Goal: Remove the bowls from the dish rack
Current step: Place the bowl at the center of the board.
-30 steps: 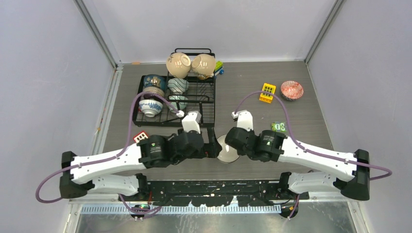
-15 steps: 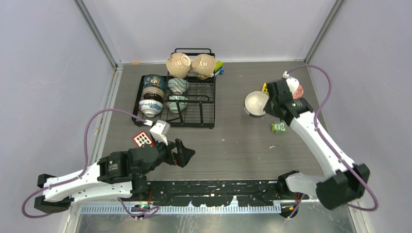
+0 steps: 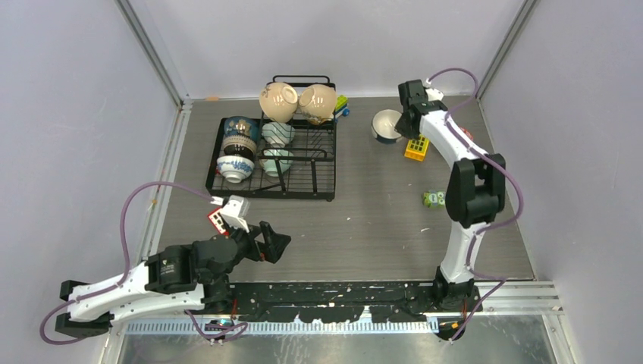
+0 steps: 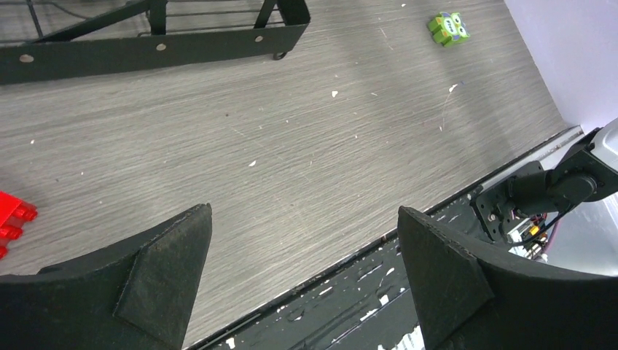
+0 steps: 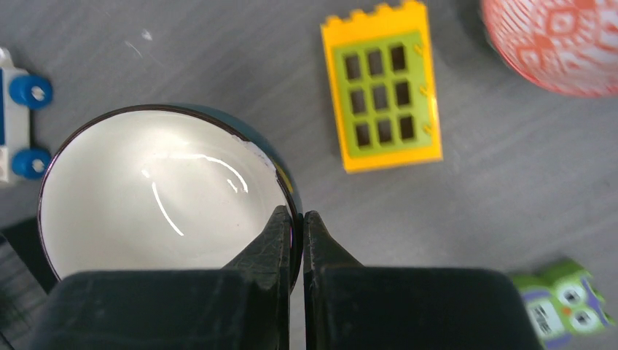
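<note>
Slippage is the worry: the right gripper [image 5: 295, 219] is pinched tight on only the thin rim of the white-glazed, dark-rimmed ceramic bowl [image 5: 160, 197]. It holds it at the far right of the table just beside the yellow-and-green plastic window block [image 5: 382, 84], so the bowl could pivot and land on that block or roll toward the red-patterned bowl [image 5: 561, 44]. The left gripper [image 4: 302, 215] hangs fully spread and empty at the near left, well apart from the black wire dish rack [image 3: 311, 174], where several other bowls wait.

The bowl [image 5: 164, 197] in my right gripper [image 5: 296, 216] is right of the dish rack [image 3: 311, 178]. A block [image 5: 382, 84] lies beside it, another bowl [image 5: 561, 44] beyond.
</note>
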Robot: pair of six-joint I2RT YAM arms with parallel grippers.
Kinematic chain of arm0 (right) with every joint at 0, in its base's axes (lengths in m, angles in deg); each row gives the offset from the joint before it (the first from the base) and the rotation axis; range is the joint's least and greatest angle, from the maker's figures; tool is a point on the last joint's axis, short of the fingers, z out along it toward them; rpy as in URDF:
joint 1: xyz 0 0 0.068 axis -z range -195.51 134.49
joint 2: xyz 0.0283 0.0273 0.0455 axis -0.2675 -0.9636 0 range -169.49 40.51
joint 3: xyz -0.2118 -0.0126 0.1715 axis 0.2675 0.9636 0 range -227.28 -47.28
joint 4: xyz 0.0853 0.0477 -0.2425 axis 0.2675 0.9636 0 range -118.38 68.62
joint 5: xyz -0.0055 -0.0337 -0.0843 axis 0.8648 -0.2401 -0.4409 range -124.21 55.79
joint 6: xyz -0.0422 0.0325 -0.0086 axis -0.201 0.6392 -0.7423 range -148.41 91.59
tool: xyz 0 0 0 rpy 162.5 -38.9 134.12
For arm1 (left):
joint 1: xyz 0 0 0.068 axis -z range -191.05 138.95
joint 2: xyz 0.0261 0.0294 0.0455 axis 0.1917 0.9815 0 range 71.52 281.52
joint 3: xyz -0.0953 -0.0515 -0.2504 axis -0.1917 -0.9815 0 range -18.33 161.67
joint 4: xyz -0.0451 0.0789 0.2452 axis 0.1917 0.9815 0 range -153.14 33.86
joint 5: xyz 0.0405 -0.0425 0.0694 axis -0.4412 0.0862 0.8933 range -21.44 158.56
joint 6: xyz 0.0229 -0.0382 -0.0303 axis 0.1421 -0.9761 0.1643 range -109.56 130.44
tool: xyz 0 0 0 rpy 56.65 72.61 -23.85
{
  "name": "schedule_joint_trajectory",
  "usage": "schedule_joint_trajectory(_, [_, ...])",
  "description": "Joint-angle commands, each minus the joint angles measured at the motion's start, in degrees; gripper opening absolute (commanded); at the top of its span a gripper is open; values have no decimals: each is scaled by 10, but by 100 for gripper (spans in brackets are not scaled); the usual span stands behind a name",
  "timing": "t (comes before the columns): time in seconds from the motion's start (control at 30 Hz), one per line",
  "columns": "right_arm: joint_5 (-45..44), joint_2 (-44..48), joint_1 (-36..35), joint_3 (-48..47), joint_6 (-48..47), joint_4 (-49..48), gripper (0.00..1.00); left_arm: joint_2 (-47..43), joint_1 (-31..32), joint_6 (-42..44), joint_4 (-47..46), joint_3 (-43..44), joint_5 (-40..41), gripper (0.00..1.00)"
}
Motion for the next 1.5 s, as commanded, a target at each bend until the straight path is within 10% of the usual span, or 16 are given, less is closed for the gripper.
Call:
schedule_joint_trajectory(0.0, [2,-63,5,-132,0,-10,1,-24,0,-29,11,-15,26,100])
schedule_joint_trajectory(0.5, [-9,-265,25,-366,6,73,1,-47,0,-62,74,1,68,99])
schedule_joint_trajectory(1.0, [-17,-282,27,-341,-14,61,1,-63,1,-73,110,19,117,99])
schedule_joint_trajectory(1.47, [0,-228,27,-315,-24,45,61,-40,1,-73,144,52,123,100])
